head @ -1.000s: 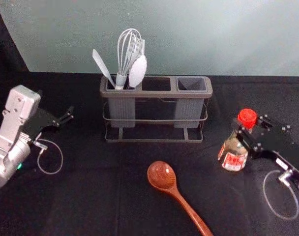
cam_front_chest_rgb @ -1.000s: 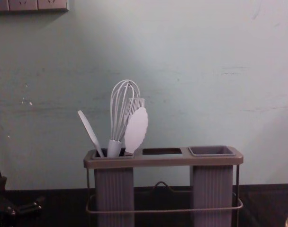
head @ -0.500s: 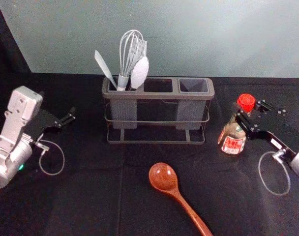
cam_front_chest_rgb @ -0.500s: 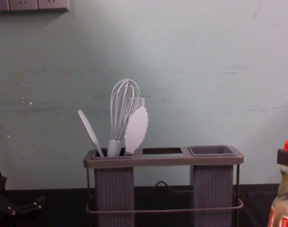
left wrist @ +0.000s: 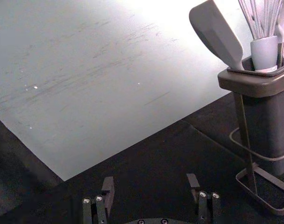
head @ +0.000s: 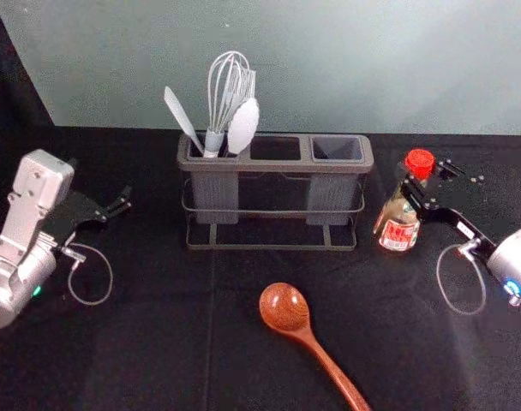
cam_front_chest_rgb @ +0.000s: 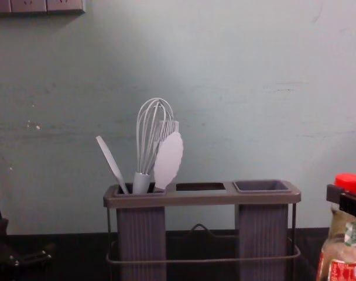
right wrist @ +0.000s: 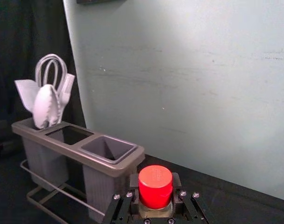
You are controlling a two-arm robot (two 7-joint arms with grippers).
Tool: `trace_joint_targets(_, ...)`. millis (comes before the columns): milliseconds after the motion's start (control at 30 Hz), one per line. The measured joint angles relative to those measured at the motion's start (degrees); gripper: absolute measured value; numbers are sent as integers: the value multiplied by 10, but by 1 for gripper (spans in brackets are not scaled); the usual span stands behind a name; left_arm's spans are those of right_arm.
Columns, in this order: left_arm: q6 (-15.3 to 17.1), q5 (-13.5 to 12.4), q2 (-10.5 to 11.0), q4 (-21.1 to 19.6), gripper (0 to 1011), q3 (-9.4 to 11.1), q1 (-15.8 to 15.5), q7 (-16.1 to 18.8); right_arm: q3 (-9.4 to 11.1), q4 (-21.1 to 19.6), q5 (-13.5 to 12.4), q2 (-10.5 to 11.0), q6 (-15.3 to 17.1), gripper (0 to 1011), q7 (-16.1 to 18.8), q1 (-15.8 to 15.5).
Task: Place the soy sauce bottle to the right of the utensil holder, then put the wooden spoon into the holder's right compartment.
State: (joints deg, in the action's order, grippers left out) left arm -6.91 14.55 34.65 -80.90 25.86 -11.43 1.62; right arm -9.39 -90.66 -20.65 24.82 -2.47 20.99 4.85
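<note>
In the head view my right gripper (head: 428, 181) is shut on the neck of the soy sauce bottle (head: 398, 226), below its red cap. The bottle is upright, just right of the utensil holder (head: 273, 247) and apart from it; whether its base touches the table I cannot tell. In the right wrist view the cap (right wrist: 155, 185) sits between the fingers of the right gripper (right wrist: 155, 193). A wooden spoon (head: 284, 308) lies in front of the holder, handle toward the near right. My left gripper (head: 122, 205) is parked at the left; the left wrist view has this gripper (left wrist: 150, 184) open and holding nothing.
The holder's left compartment carries a whisk (head: 229, 90), a white spatula (head: 182, 118) and other pale utensils. Its right compartment (head: 337, 149) is empty. A pale wall (head: 372, 60) rises behind the black-covered table (head: 158, 342).
My right gripper and the bottle have moved together away from the table's near side and slightly left, closer to the holder. The bottle has come further into the chest view. The spoon stays put.
</note>
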Motion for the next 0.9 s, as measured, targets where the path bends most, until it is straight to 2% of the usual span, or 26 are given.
trace_joint_targets(467,0,0,0,0,1011,0,0,0,-10,57,4,-20,-14,383,2,39)
trace_joint_targets(900,0,0,0,0,1011,0,0,0,-16,80,3,-31,-21,383,4,53)
